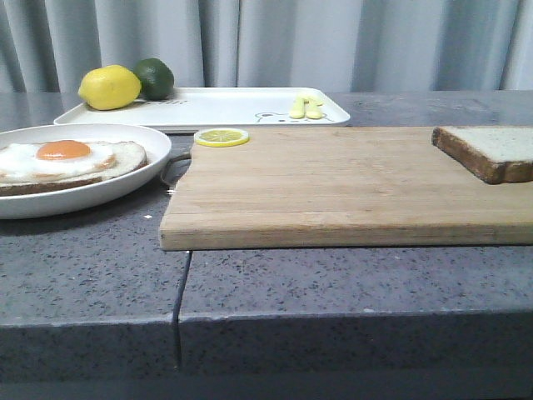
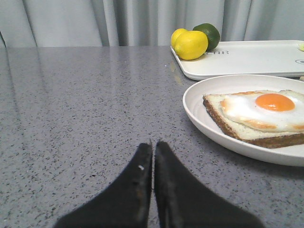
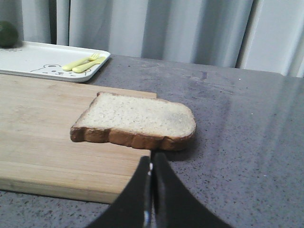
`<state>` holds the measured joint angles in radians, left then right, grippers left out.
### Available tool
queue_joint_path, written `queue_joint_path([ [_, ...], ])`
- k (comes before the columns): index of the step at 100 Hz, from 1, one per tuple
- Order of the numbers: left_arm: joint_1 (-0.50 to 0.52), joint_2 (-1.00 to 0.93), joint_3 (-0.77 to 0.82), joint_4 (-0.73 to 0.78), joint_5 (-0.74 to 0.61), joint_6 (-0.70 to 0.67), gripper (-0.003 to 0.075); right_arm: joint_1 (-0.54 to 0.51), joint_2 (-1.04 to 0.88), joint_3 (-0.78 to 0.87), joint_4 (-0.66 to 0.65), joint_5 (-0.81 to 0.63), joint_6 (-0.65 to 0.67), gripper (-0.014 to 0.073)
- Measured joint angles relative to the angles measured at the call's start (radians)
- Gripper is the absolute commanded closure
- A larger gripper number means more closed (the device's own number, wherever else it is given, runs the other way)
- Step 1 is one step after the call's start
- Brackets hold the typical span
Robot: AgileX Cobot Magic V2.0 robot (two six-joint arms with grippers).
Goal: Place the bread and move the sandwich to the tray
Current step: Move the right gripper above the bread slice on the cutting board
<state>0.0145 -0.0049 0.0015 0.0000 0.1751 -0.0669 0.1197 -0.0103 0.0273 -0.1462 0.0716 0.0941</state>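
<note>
The square slice of pale speckled bread with a dark brown crust (image 3: 135, 121) lies flat at the right end of the wooden cutting board (image 1: 333, 187), its whole right end hanging past the board's edge over the grey stone counter (image 1: 333, 283); that overhang probably gives a finger room to slide under. The sandwich, a brown-crusted slice topped with a fried egg on a shallow round white plate (image 1: 67, 162), sits just left of the board, and the flat white rectangular tray with a bear drawing (image 1: 225, 107) lies behind both, so each transfer looks short.

The left gripper (image 2: 153, 147) hangs low over bare counter beside the plate, its black fingers pressed together on nothing. The right gripper (image 3: 151, 168) is likewise closed and empty, its tips just in front of the bread.

Only the wrist views show the grippers; the front view shows neither arm. The front view alone shows a lemon slice (image 1: 221, 137) on the board's far corner, and the right wrist view resolves the yellow cutlery (image 3: 83, 64) on the tray.
</note>
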Motion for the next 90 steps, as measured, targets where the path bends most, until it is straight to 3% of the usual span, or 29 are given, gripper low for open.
queue_joint_path([
  [19, 0.0, 0.0, 0.0, -0.047, 0.0, 0.0, 0.0739, 0.0, 0.0, 0.0, 0.0, -0.056, 0.0, 0.071],
  [39, 0.0, 0.0, -0.029, -0.094, 0.022, 0.0, 0.0739, 0.0, 0.0, -0.06, 0.045, -0.015, 0.0, 0.071],
  [61, 0.0, 0.016, -0.222, -0.099, 0.14, 0.0, 0.0739, 0.0, 0.073, -0.248, 0.078, 0.177, 0.0, 0.071],
  [90, 0.0, 0.258, -0.486, -0.111, 0.34, 0.0, 0.0739, 0.0, 0.31, -0.488, 0.086, 0.393, 0.0, 0.071],
])
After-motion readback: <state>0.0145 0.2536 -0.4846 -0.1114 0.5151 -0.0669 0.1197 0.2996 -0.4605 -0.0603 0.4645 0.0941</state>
